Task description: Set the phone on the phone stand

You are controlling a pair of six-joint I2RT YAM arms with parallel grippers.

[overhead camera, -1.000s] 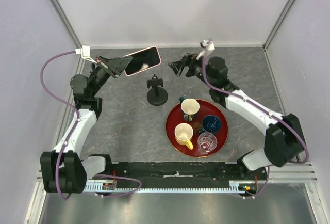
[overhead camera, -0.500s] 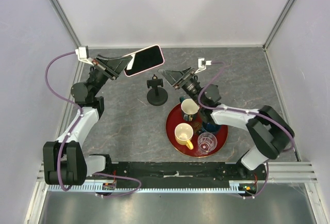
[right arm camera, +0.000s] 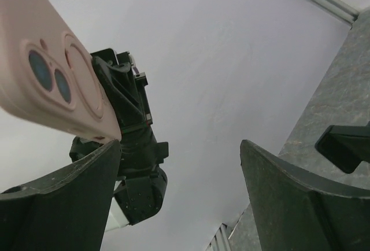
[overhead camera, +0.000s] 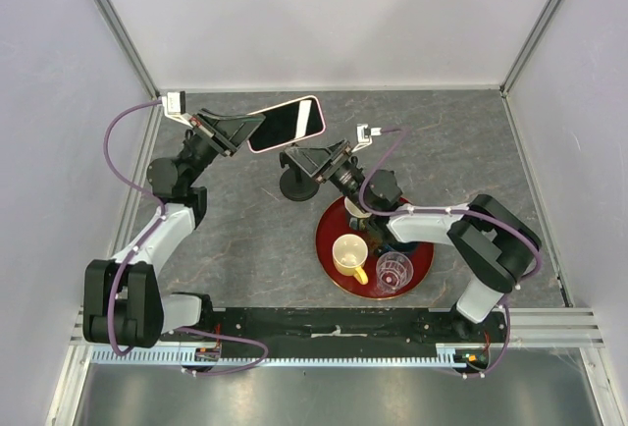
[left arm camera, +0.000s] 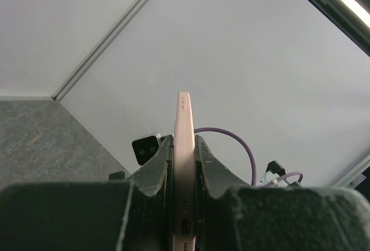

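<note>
Above mottled grey tabletop [overhead camera: 245, 235], left gripper [overhead camera: 249, 132] pinches flat pink-rimmed phone [overhead camera: 287, 123].

Black screen, pink rim noted on the phone [overhead camera: 287, 124], upper centre. The phone stand [overhead camera: 294, 190] is rendered black against the grey marbled table [overhead camera: 245, 220]; the tray [overhead camera: 326, 237] is seen red.

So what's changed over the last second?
The left gripper, still clamping the phone, carried it right, toward the phone stand. The right gripper, open, swung left and nearer, up to the stand. Stand and red tray stayed put.
</note>
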